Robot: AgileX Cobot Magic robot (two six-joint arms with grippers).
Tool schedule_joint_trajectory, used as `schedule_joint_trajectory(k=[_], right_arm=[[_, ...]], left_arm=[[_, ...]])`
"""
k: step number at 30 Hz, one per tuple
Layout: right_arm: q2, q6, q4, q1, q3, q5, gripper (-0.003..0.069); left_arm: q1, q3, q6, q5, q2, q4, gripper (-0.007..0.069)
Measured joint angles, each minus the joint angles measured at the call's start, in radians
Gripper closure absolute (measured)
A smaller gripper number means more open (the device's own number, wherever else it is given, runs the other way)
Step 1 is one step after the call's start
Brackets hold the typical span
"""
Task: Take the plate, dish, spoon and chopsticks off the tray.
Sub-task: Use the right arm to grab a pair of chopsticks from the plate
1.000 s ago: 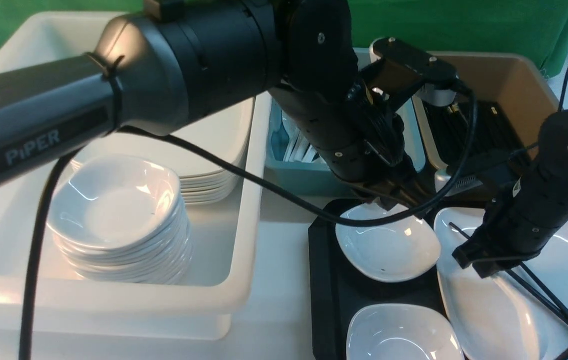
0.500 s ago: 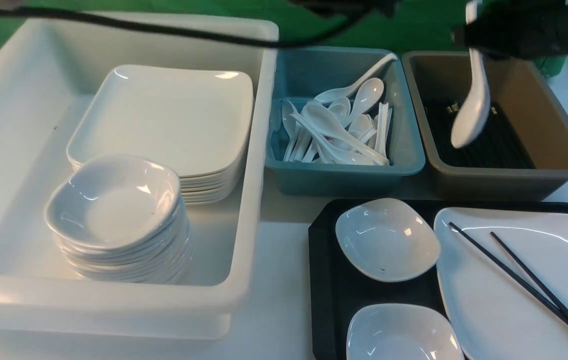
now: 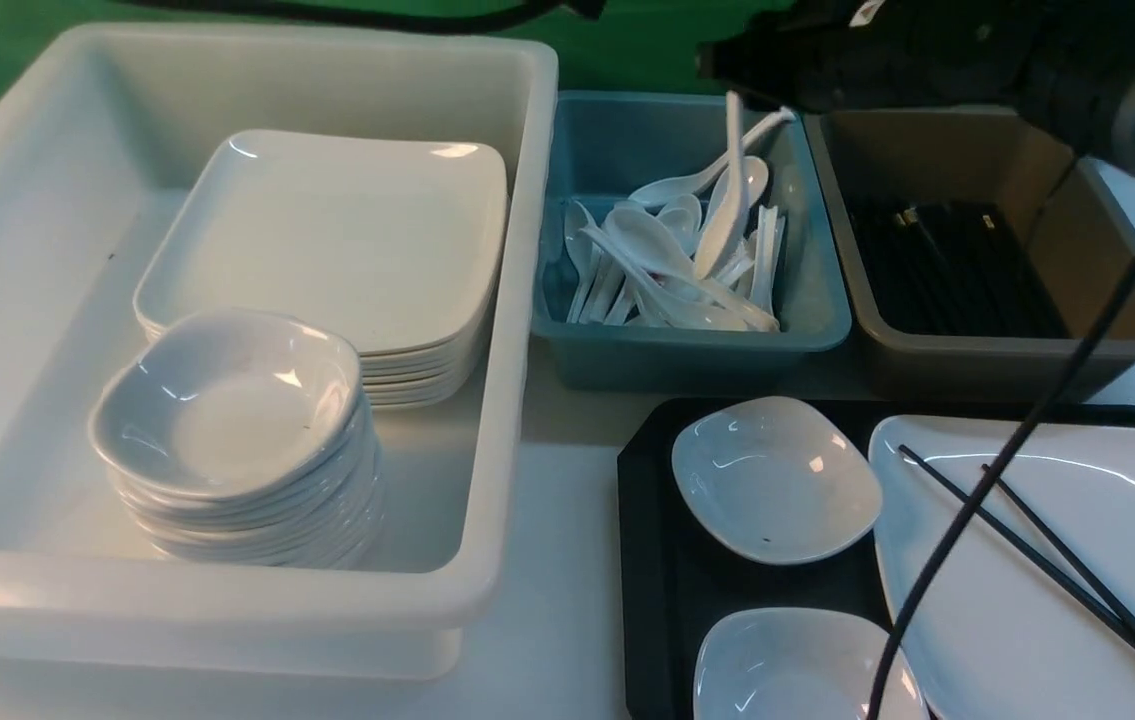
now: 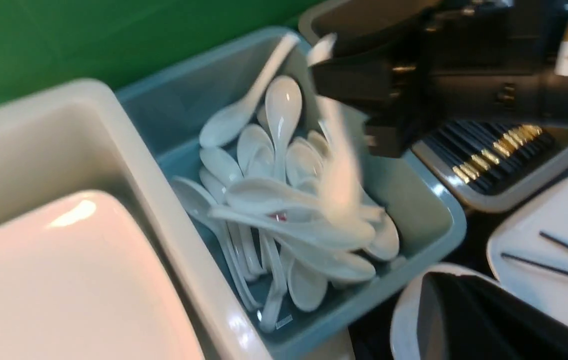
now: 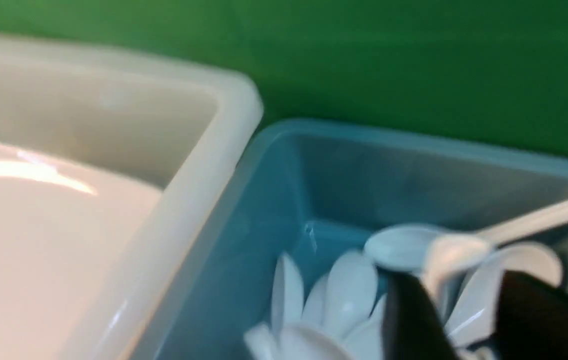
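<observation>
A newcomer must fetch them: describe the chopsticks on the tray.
Look front right for the black tray. A big white plate lies on it, and the chopsticks are the two thin black sticks across that plate, loose, unlike the bundle in the brown bin.

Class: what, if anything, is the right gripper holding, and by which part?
Likely nothing. The right gripper has its jaws apart around the handle end of the spoon, which is blurred, bowl down, over the blue bin, seemingly falling free.
</observation>
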Motion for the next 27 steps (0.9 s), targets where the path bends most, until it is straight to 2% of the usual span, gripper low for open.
schedule_joint_trajectory(k=[2,4,6,7,10,11,13,15,18,21,26,27], right_arm=[[0.004,-0.003,0.001,0.002,-0.014,0.085,0.0205],[-0.005,-0.015,-0.008,0.0,-0.025,0.178,0.0148],[-0.026,-0.026,-0.026,-0.004,-0.03,0.282,0.0132],[-0.06,-0.031,-0.058,-0.01,-0.033,0.406,0.0147],[-0.152,-0.045,-0.148,-0.036,-0.037,0.667,0.0302],[-0.181,-0.052,-0.173,-0.05,-0.037,0.769,0.0404],[-0.228,-0.055,-0.199,-0.085,-0.026,0.893,0.055],[-0.273,-0.058,-0.205,-0.124,0.025,0.925,0.0603],[-0.321,-0.066,-0.214,-0.168,0.155,0.925,0.0616],[-0.352,-0.077,-0.233,-0.215,0.315,0.923,0.0555],[-0.361,-0.08,-0.272,-0.261,0.552,0.843,0.0258],[-0.361,-0.08,-0.275,-0.261,0.575,0.82,0.0226]], left_arm=[[0.0,0.0,0.024,0.044,0.0,-0.02,0.0624],[0.001,0.0,0.055,0.07,0.0,-0.04,0.0624],[0.001,0.0,0.084,0.095,0.0,-0.072,0.0623],[0.001,0.0,0.119,0.117,0.0,-0.102,0.0623],[-0.012,0.0,0.182,0.168,0.008,-0.158,0.0623],[-0.028,-0.001,0.201,0.193,0.018,-0.166,0.0623],[-0.071,0.001,0.209,0.209,0.039,-0.165,0.0623],[-0.121,0.008,0.209,0.214,0.067,-0.164,0.0623],[-0.198,0.02,0.209,0.215,0.114,-0.165,0.0623],[-0.26,0.021,0.209,0.217,0.17,-0.168,0.0623],[-0.332,0.021,0.209,0.221,0.258,-0.185,0.0623],[-0.337,0.021,0.209,0.221,0.266,-0.186,0.0623]])
